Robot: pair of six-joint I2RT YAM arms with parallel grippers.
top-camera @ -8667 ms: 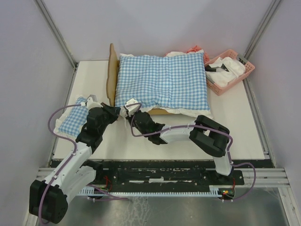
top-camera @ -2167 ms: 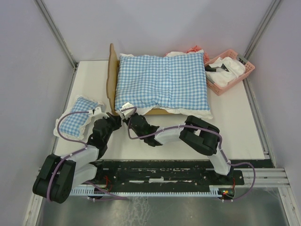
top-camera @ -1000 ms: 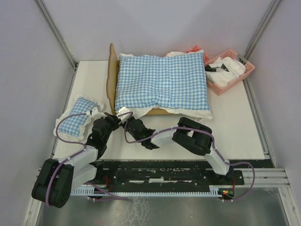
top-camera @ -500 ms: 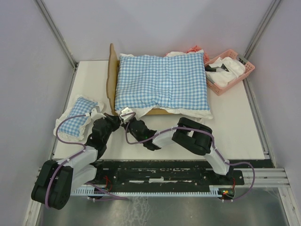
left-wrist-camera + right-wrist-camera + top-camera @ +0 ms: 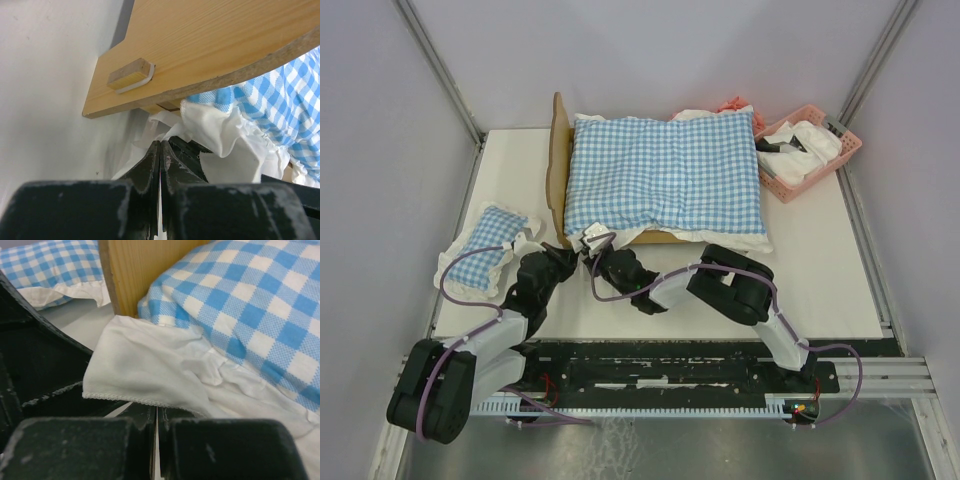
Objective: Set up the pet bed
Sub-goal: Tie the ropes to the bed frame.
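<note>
Your right gripper (image 5: 589, 243) pinches the frill (image 5: 145, 375) of the cushion (image 5: 665, 180), left gripper (image 5: 160, 146) shut beside it; tugging nearward could slide it off the pet bed (image 5: 558, 160).

Light-wood pet bed (image 5: 658, 238), upright, mostly covered.
Headboard (image 5: 558, 165) stands at the end away from the pink basket (image 5: 812, 150); checked cushion (image 5: 665, 175) hides the base; foot end near basket.

Both arms reach low toward the centre-left of the top view, the right one bent sharply at its elbow. The left gripper (image 5: 563, 258) and right gripper (image 5: 592, 251) nearly meet, jaws pressed together.
</note>
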